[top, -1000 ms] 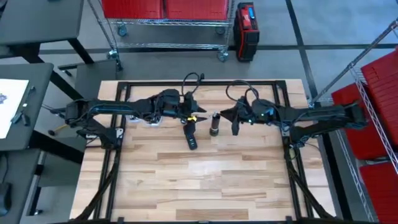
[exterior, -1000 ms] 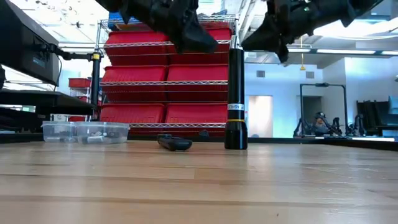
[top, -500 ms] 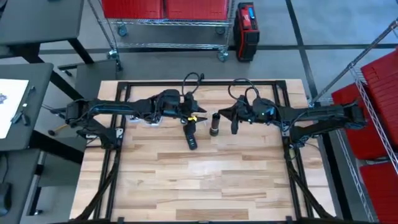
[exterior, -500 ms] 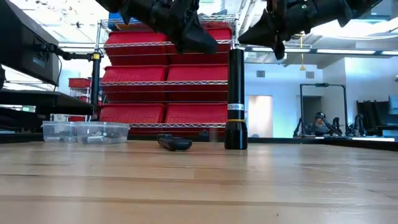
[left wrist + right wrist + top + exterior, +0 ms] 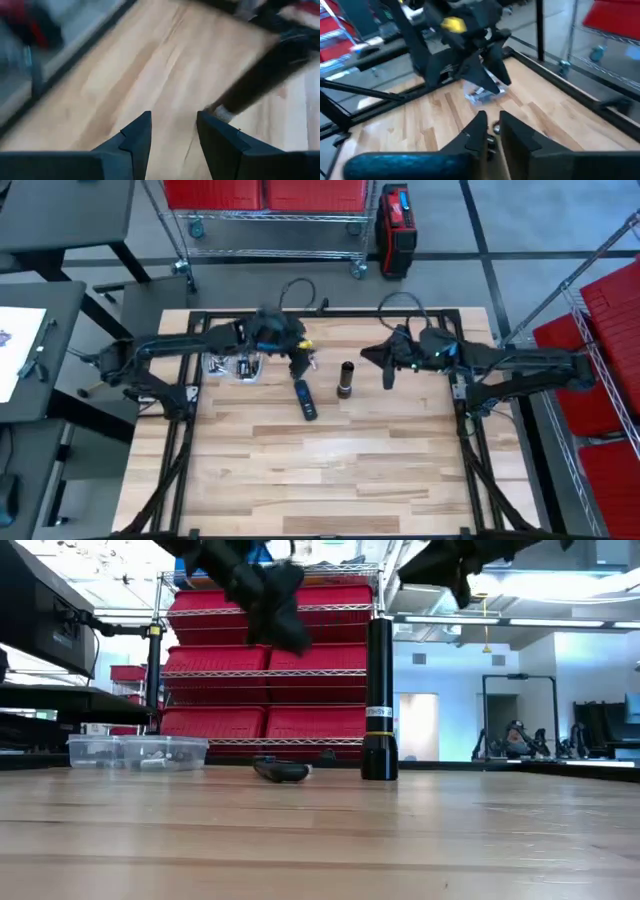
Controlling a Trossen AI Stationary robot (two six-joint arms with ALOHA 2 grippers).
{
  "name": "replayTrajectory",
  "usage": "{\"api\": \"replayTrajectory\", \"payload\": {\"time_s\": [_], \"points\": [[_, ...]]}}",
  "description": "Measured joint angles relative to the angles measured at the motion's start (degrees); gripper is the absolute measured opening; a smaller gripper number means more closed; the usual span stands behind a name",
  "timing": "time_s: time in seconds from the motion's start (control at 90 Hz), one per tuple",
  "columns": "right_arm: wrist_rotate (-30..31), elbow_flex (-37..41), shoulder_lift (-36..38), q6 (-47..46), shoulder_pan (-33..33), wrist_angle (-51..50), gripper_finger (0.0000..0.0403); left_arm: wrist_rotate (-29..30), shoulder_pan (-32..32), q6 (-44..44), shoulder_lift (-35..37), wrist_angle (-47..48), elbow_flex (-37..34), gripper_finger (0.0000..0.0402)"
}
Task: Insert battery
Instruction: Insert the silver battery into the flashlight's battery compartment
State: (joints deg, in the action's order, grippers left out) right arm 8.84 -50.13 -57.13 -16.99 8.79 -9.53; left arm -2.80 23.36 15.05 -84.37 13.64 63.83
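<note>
On the far left part of the counter (image 5: 330,470) sits a clear container (image 5: 228,366) with small items inside. They may be the batteries, but I cannot make them out well enough to say. Just right of it the left gripper (image 5: 298,360) hangs above the wood, its fingers (image 5: 135,137) parted with only bare counter showing between them, so it carries nothing. Near-right of that gripper lies a short dark piece (image 5: 303,400), flat on the counter with its long axis running near to far and tilted slightly; it is not in either grip, and whether it is a cap or a cell I cannot tell. Right of it, a little apart, the flashlight body (image 5: 345,380) stands upright, so its long axis is vertical and its open top faces up; anything going in probably has to come straight down that axis. Further right the right gripper (image 5: 387,372) hovers beside and above the flashlight, its fingers (image 5: 479,131) only narrowly parted and empty. No battery is in hand yet. The left gripper is the nearer one to both the container and the lying piece, while the right is the closer one to the flashlight.
</note>
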Motion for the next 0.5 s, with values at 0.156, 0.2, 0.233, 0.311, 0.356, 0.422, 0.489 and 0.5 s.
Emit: {"api": "replayTrajectory", "payload": {"time_s": [0.156,0.2,0.233,0.311,0.356,0.422,0.489,0.5], "points": [[0.0,-3.45,1.12,-2.14,3.35,-9.0,0.0113,-11.29,5.57,6.08,-6.19,2.56,-0.02,0.0141],[0.01,-3.56,1.22,-3.79,4.17,-10.42,0.0126,-13.06,5.87,6.7,-8.15,2.28,-0.02,0.0146],[0.02,-3.56,1.23,-5.07,4.84,-11.76,0.0135,-13.92,5.85,7.44,-9.53,2.31,-0.02,0.015],[0.02,-3.56,1.23,-7.41,5.78,-14.45,0.0153,-14.58,5.46,9.75,-12.68,2.73,0.09,0.0162],[0.01,-3.56,1.24,-8.52,6.07,-16.07,0.0161,-14.29,5.21,10.65,-14.14,3.25,0.11,0.0166],[0.02,-3.56,1.25,-9.28,6.11,-18.17,0.0169,-12.1,4.81,11.68,-15.86,3.33,0.14,0.0168],[0.02,-3.56,1.23,-9.6,6.04,-19.63,0.0174,-9.25,4.61,11.81,-16.96,3.88,0.15,0.0167],[0.02,-3.56,1.23,-9.6,5.99,-19.73,0.0175,-8.73,4.59,11.83,-17.09,3.98,0.15,0.0167]]}}
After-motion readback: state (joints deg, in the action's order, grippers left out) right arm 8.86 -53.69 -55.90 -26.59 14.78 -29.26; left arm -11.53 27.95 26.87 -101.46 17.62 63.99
